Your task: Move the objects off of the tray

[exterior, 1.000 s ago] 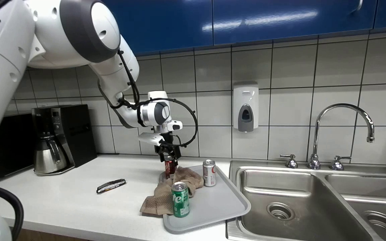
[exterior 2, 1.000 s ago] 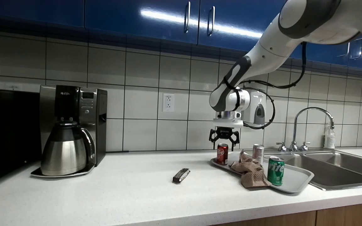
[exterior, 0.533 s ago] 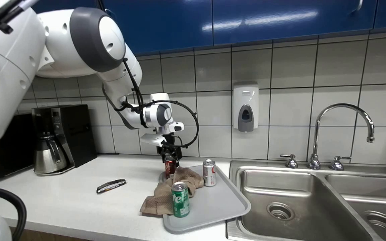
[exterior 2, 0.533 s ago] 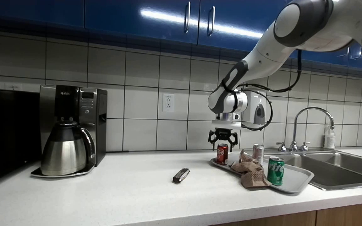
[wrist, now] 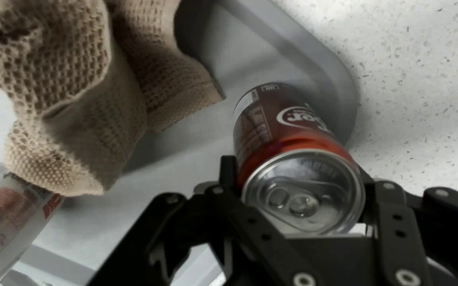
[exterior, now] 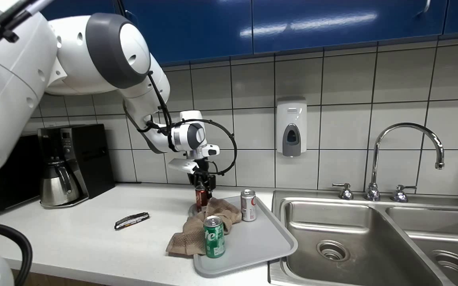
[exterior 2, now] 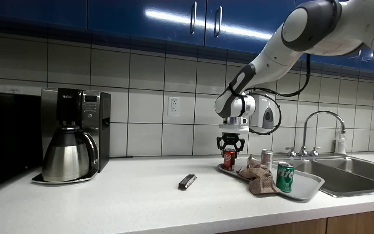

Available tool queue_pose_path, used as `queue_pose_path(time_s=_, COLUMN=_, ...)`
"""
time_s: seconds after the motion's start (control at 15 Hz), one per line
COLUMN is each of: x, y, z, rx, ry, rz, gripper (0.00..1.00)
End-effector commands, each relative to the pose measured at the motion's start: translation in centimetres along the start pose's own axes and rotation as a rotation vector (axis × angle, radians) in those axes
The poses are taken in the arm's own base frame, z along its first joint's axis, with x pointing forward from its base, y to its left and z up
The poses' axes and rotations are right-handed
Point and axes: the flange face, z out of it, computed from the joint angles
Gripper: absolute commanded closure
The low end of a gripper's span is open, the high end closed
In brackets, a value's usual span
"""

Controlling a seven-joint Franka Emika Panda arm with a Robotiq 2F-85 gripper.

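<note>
Having narrowed since half a second earlier, my gripper [exterior 2: 230, 154] grasped the dark red can [wrist: 288, 119], which I saw upright in a corner of the tray [exterior: 261, 240]. Next lay the tan cloth [wrist: 58, 65], partly over the tray's edge, then the silver can [exterior: 249, 204], and farthest off stood the green can [exterior: 214, 238].

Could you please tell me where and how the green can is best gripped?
Probably on its upper body, just below the rim, coming down from above. The green can stands upright on the tray, and its round walls offer opposite sides to pinch. The tan rag lies by its lower part, so a high grip should clear it.
</note>
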Motion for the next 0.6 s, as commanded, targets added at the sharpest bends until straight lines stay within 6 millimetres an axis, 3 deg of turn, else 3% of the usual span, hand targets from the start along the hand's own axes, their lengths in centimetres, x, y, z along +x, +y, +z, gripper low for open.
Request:
queue_pose_path(time_s=0.0, x=0.5, y=0.1, z=-1.7, rx=0.012, ry=0.013, rz=-0.006, gripper=0.62)
queue_pose_path(time_s=0.53, x=0.2, y=-0.7, z=-5.6, rx=0.048, ry=0.071, rz=-0.024, gripper=0.62)
